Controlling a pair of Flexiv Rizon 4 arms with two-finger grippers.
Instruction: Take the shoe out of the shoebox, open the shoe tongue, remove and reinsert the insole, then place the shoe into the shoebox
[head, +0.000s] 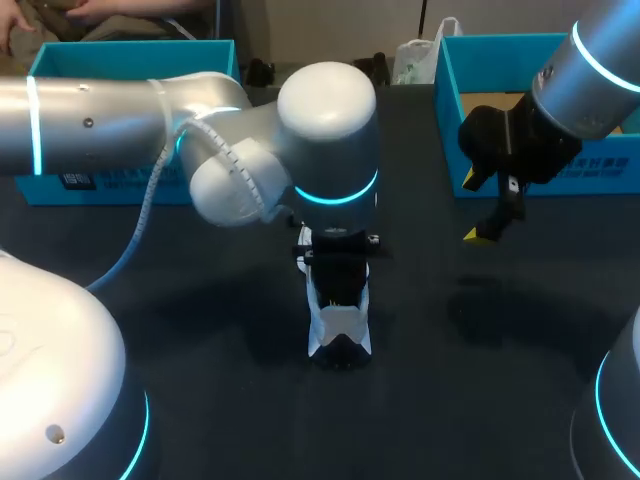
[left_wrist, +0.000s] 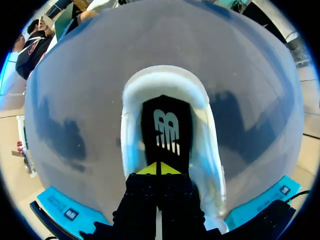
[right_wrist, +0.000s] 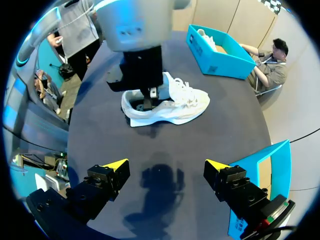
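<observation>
White shoe (head: 338, 325) is out of the box and stands upright on its sole mid-desk (head: 200, 400), so the first step looks done. Left gripper (left_wrist: 160, 169) is down in the shoe's opening, yellow tips clenched together right over the black insole (left_wrist: 165, 125). Whether a fold of insole is pinched between them – cannot tell. The insole lies flat inside the shoe, so this reads as the insole step. Pulling it out or seating it back in? The views don't say. Tongue state is hidden under the gripper.

Left to do, as I judge it: finish the insole work, then lift the shoe back into a box. Two blue boxes sit at the far edge – left box (head: 130, 58) and right box (head: 447, 110). The right one shows a bare floor; in the right wrist view the left one has something white inside.

Right gripper (right_wrist: 166, 165) hangs above the desk near the right box, fingers spread wide, grasping nothing, well apart from the shoe.

Long axis of the shoe runs near–far. The rounded heel faces the near side and the toe points far, toward the boxes. In the head view the toe end is hidden under the left arm's wrist; the right wrist view shows the whole side, laces up.
</observation>
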